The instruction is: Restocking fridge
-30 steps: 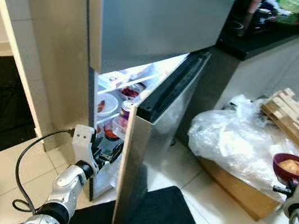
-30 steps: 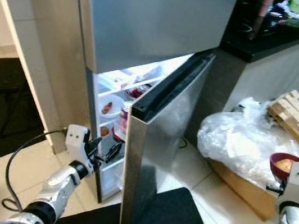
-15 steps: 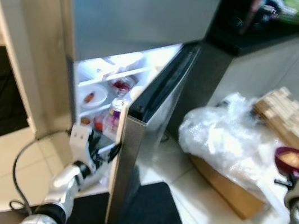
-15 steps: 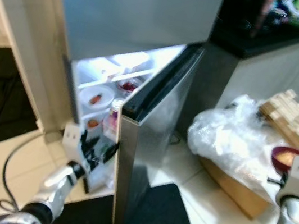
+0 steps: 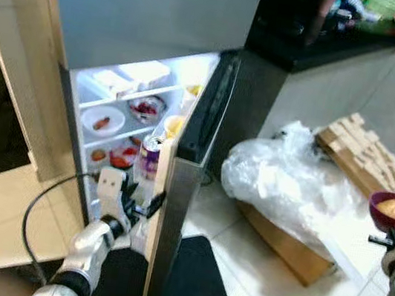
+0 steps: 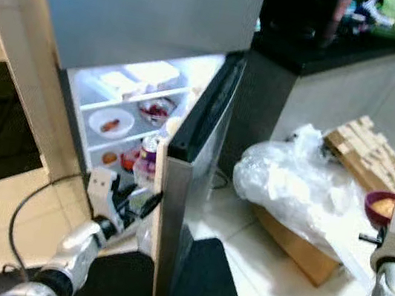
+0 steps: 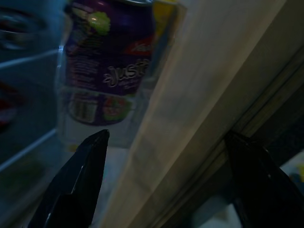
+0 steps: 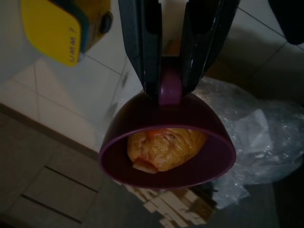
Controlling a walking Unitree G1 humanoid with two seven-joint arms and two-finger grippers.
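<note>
Fridge (image 5: 151, 13), upper left of frame: steel body, lower door (image 5: 184, 183) swung half open, interior lit. Shelves hold a white tray (image 5: 143, 73), a clear bowl of red fruit (image 5: 146, 107) and a white plate (image 5: 102, 122) with a reddish item. Below, more red food, too blurred to name. Door rack carries a purple can (image 5: 150, 157); in the left wrist view its label is purple with green and white panels.

Left gripper (image 5: 140, 203), lower left: black fingers spread apart, straddling the door's inner edge, holding nothing. In the wrist view one finger sits on the can side and the other on the outer side of the edge. A black cable (image 5: 32, 216) loops off the wrist over the pale tiles.

Black mat (image 5: 190, 289) at bottom centre. Centre right: crinkled clear plastic bag (image 5: 281, 187) draped over a wooden box (image 5: 287, 245); a stack of wood blocks (image 5: 363, 148) behind it.

Right gripper (image 8: 171, 71), lower right edge: fingers clamped on the tab of a maroon bowl (image 5: 390, 211), smooth and round, holding an orange-yellow lump of food (image 8: 164, 147). The bowl is held above the floor, well apart from the fridge.
</note>
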